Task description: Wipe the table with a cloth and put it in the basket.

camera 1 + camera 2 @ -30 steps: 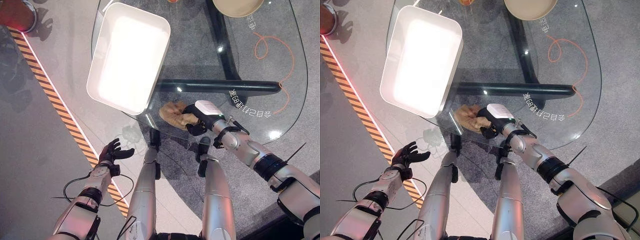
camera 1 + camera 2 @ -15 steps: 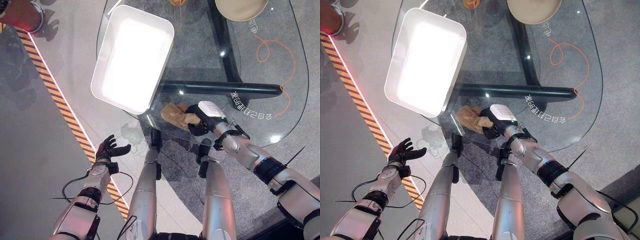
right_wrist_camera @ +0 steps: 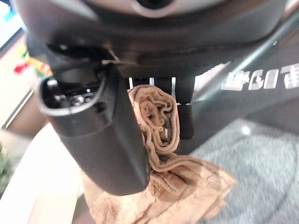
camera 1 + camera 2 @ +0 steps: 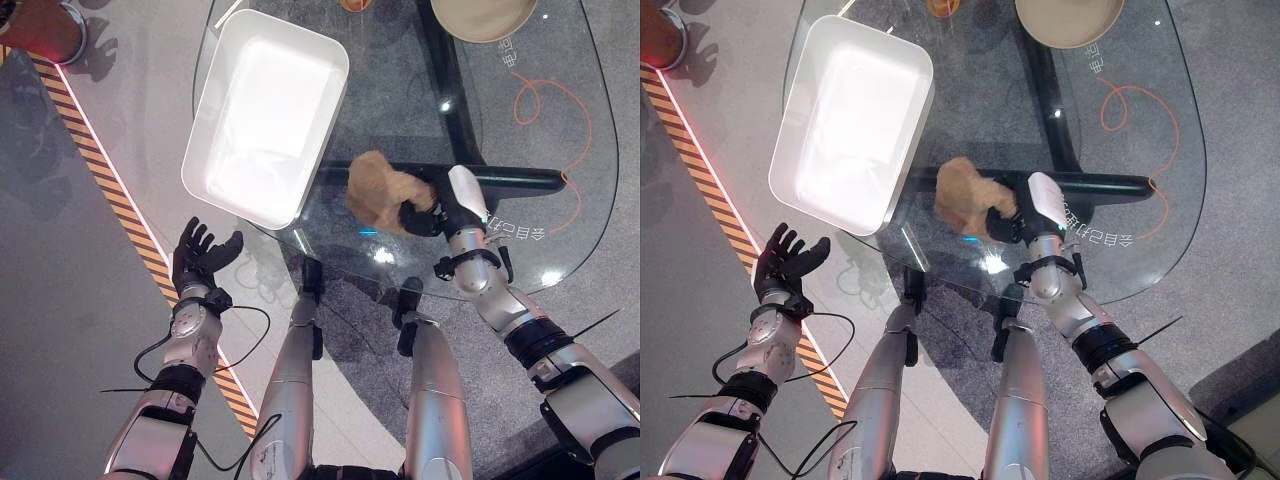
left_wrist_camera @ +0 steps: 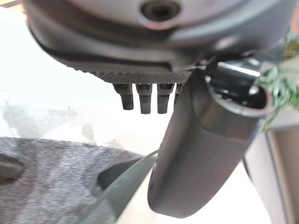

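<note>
Tan cloth [image 4: 385,191] — crumpled, gripped — beside the white basket [image 4: 262,115].

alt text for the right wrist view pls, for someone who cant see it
Close-up along the robot's right hand: its dark thumb and fingers are closed on a bunched tan cloth, whose folds hang down past the hand. Behind it lies the glass table, with grey speckled floor seen through the glass.

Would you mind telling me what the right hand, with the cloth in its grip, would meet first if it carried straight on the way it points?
Probably the glass table top. The right hand holds the tan cloth above the glass table and points forward and down, toward the table top; depth is unclear.
</note>
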Controlling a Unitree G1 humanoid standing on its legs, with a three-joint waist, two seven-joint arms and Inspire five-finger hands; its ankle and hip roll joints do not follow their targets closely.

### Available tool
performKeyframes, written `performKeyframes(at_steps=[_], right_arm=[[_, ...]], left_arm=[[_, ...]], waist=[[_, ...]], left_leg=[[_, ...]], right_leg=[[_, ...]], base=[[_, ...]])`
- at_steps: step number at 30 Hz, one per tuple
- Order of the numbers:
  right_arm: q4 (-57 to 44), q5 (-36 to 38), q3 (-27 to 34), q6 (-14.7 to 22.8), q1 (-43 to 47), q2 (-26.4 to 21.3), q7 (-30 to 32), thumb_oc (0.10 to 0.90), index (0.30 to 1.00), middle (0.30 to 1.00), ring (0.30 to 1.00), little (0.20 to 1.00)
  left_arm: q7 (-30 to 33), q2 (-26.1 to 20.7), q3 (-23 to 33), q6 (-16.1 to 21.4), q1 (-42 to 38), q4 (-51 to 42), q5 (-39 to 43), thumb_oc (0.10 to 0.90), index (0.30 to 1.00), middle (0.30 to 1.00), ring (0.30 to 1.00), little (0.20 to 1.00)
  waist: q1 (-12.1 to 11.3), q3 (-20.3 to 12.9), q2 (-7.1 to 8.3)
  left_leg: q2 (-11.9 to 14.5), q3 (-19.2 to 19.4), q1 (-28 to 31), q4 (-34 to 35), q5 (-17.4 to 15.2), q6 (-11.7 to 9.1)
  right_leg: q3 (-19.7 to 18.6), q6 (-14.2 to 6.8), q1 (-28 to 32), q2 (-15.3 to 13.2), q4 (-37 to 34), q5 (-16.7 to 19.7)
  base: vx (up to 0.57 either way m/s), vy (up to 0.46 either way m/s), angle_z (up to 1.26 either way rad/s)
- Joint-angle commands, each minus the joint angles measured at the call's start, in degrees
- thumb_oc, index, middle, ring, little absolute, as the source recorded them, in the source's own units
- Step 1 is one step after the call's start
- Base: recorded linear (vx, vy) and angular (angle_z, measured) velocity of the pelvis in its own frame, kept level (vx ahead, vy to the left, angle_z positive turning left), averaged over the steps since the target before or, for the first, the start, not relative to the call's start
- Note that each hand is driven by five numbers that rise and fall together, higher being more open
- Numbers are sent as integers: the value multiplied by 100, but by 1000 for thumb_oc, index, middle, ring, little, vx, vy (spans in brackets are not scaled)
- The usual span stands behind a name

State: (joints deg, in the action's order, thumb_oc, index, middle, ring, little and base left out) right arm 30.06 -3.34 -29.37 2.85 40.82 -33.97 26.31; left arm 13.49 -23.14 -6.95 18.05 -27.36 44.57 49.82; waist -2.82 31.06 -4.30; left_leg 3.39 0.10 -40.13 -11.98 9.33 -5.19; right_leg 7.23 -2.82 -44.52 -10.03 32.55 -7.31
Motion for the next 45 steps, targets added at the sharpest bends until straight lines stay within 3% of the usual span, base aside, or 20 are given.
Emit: performKeyframes(at_steps=[1, 10, 16, 21, 22, 26, 41, 45], right_arm=[[-1251, 62, 423, 694, 72, 1, 444, 100, 300, 300, 300, 200], [-2027, -45, 972, 919, -182, 122, 442, 100, 300, 300, 300, 200], [-2611, -153, 1294, 1072, -282, 251, 321, 100, 300, 300, 300, 200], [-2959, -151, 1432, 1155, -350, 305, 237, 100, 300, 300, 300, 200], [-3112, -110, 1492, 1208, -368, 315, 178, 100, 300, 300, 300, 200], [-3311, -57, 1547, 1336, -384, 365, 120, 100, 300, 300, 300, 200], [-4175, 528, 1356, 1580, -154, 587, -535, 100, 300, 300, 300, 200], [-4291, 576, 1275, 1592, -96, 696, -687, 100, 300, 300, 300, 200]], left_arm=[[237, -356, 385, 688, 83, -302, 217, 800, 900, 900, 900, 900], [285, -319, 641, 910, 65, -1201, 88, 800, 900, 900, 900, 900], [-230, -42, 584, 956, 173, -2144, 180, 800, 900, 900, 900, 900], [-717, 44, 496, 805, 249, -2641, 489, 800, 900, 900, 900, 900], [-1069, 77, 454, 632, 261, -2820, 750, 800, 900, 900, 900, 900], [-1463, 96, 356, 365, 257, -3105, 1108, 800, 900, 900, 900, 900], [-2071, 283, 32, -363, -226, -3620, 2324, 800, 900, 900, 900, 900], [-2095, 373, -3, -395, -351, -3656, 2553, 800, 900, 900, 900, 900]], waist=[[67, -127, 63], [98, -127, 81], [95, -127, 92], [98, -127, 111], [109, -127, 127], [119, -127, 134], [256, -127, 224], [272, -127, 234]], left_leg=[[-351, 221, 50, -698, -873, 342], [-345, 246, 37, -721, -923, 350], [-360, 244, 93, -692, -952, 371], [-359, 251, 141, -689, -971, 376], [-355, 260, 168, -690, -981, 380], [-348, 280, 179, -694, -994, 387], [-309, 347, 318, -661, -1020, 362], [-313, 360, 332, -648, -1024, 358]], right_leg=[[243, -82, 200, 223, -633, 439], [223, -91, 206, 227, -627, 407], [209, -119, 288, 242, -693, 429], [230, -134, 362, 231, -740, 445], [236, -142, 398, 231, -757, 452], [246, -150, 425, 227, -785, 469], [160, -174, 570, 264, -900, 501], [151, -175, 577, 269, -917, 503]], base=[[0, 0, 0], [0, 0, 0], [0, 0, 0], [0, 0, 0], [0, 0, 0], [0, 0, 0], [0, 0, 0], [0, 0, 0]])
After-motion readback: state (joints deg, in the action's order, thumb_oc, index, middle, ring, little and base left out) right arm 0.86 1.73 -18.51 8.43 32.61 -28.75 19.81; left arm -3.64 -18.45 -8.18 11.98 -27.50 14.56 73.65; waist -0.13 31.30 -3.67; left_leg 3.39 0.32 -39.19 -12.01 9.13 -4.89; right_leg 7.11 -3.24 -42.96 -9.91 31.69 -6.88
